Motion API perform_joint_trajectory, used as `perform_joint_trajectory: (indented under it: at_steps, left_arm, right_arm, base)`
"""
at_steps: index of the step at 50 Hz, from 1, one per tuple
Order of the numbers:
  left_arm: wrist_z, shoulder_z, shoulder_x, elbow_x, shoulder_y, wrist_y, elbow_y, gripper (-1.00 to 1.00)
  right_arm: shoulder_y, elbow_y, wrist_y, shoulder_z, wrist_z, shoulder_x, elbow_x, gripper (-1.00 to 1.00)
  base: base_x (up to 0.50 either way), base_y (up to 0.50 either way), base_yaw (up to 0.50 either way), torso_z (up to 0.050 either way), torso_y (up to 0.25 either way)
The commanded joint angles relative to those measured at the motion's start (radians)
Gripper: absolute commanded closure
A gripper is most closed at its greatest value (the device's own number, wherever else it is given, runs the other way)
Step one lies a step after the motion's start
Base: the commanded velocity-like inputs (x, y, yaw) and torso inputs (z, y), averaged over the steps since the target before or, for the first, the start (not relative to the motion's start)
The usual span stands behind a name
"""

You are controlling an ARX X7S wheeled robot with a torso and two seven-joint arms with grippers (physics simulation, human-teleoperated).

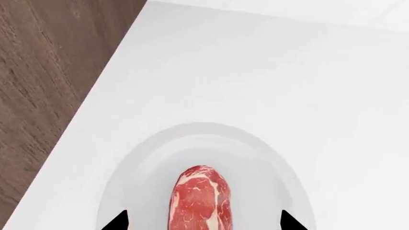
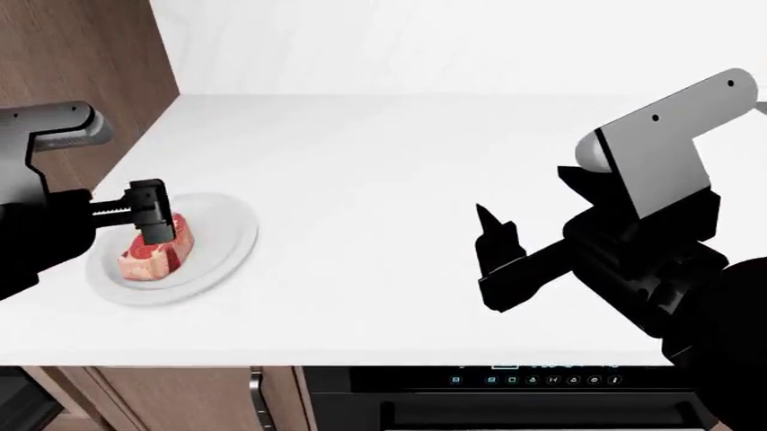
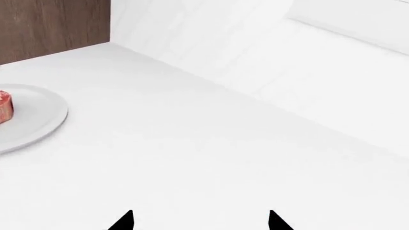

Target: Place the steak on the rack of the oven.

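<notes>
The steak [image 2: 156,253], red-pink and marbled with a pale fat rim, lies on a round white plate [image 2: 222,235] at the left of the white counter. My left gripper [image 2: 154,222] hangs just above the steak, open. In the left wrist view the steak [image 1: 200,201] lies between the two black fingertips [image 1: 119,221] with white gaps on both sides. My right gripper [image 2: 494,235] is open and empty over the counter's middle right. The right wrist view shows the steak's edge [image 3: 5,106] on the plate [image 3: 38,115]. The rack and the tall oven are out of view.
A wood cabinet panel [image 2: 72,54] rises at the counter's left end. A white wall [image 2: 480,45] backs the counter. Below the counter's front edge sits a black oven with a blue display [image 2: 540,377] and wood cabinet fronts [image 2: 156,395].
</notes>
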Motion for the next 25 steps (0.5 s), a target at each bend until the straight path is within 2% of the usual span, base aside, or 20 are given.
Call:
perform_joint_trajectory:
  at_steps: [1, 11, 25]
  left_arm:
    - [0.050, 0.042, 0.002, 0.034, -0.001, -0.003, -0.021, -1.00]
    - [0.103, 0.082, -0.003, 0.084, -0.002, 0.005, -0.033, -1.00]
    - [0.093, 0.088, -0.003, 0.076, 0.007, 0.011, -0.046, -1.00]
  right_arm:
    - [-0.007, 0.002, -0.003, -0.009, -0.013, 0.008, -0.017, -1.00]
    - [-0.002, 0.004, -0.004, -0.021, -0.024, 0.008, -0.033, -1.00]
    - [-0.004, -0.003, -0.016, -0.027, -0.032, 0.019, -0.041, -1.00]
  base:
    - [0.00, 0.00, 0.00, 0.000, 0.000]
    - [0.00, 0.00, 0.00, 0.000, 0.000]
    - [0.00, 0.00, 0.00, 0.000, 0.000]
